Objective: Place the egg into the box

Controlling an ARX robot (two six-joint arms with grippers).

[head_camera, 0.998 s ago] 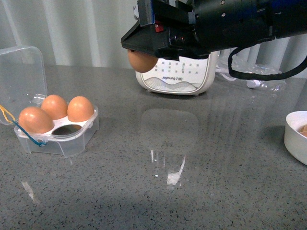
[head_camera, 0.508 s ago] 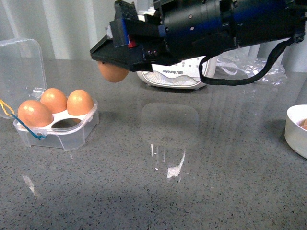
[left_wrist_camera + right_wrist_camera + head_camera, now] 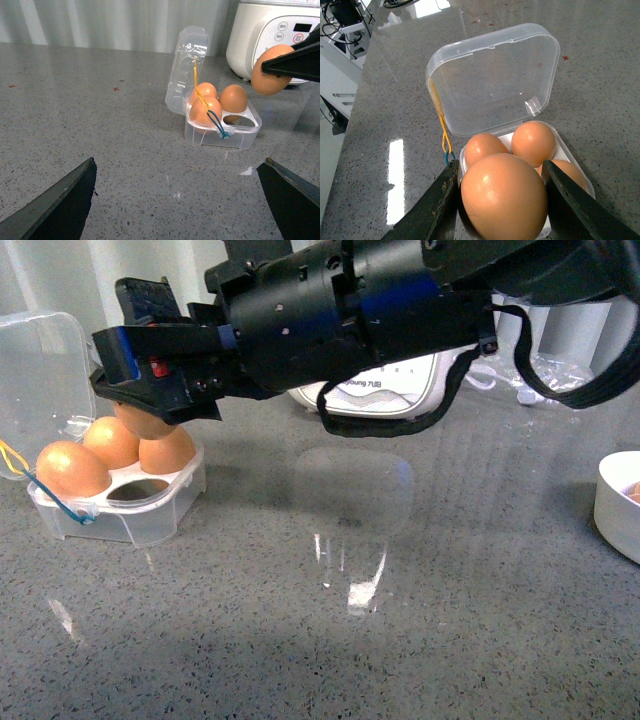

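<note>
The right hand [image 3: 135, 390] is clamped on the egg [image 3: 504, 200], one finger on each flank of the shell. It hangs in the air above the box [image 3: 150, 525], over the box's 12 to 1 o'clock edge as the front view shows it. The egg is clear of the plastic and not yet seated.

Three other eggs [image 3: 110, 442] fill the hollows at 7, 11 and 1 o'clock. The one free hollow [image 3: 138, 490] sits at about 5 o'clock, and the clear lid [image 3: 495, 80] stands open at 10 o'clock.

The left hand [image 3: 179, 180] is spread wide and empty, low over the surface [image 3: 420, 640] and well apart from the box.

The egg is probably light and rigid but brittle, and its smooth curved shell gives the fingers little to bite on. A hold across the widest part of the shell, as here, seems soundest, with only enough squeeze to stop it sliding. More pressure risks a crack.

The thin plastic box is likely light too, so a nudge from the fingers or a knock against a neighbouring egg could shove it along the surface. The egg should go down gently into the 5 o'clock hollow.
</note>
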